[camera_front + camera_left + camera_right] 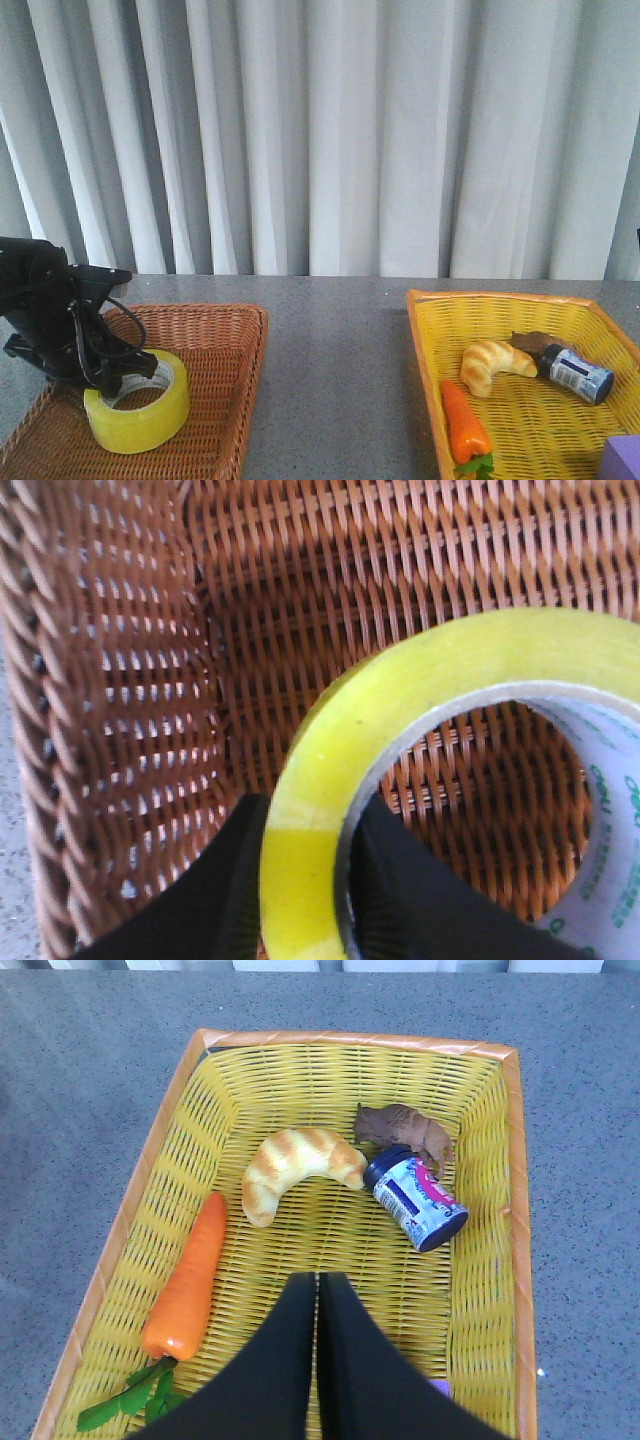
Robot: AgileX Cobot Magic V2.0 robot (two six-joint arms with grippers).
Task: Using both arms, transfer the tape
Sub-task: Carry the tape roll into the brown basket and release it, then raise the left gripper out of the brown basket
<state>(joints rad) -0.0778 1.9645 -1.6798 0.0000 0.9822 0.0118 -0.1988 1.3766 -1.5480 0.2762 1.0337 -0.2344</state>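
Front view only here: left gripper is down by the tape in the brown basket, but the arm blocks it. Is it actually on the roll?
Observer: Yes. In the left wrist view the left gripper has one finger outside the tape wall and one inside the core, closed on the wall.
Operator: Right gripper? It's not in my frame.
Observer: The right gripper is shut, empty, above the yellow basket.
Operator: What's directly beneath it?
Observer: Bare weave; the carrot, croissant and small jar lie apart from the fingers.
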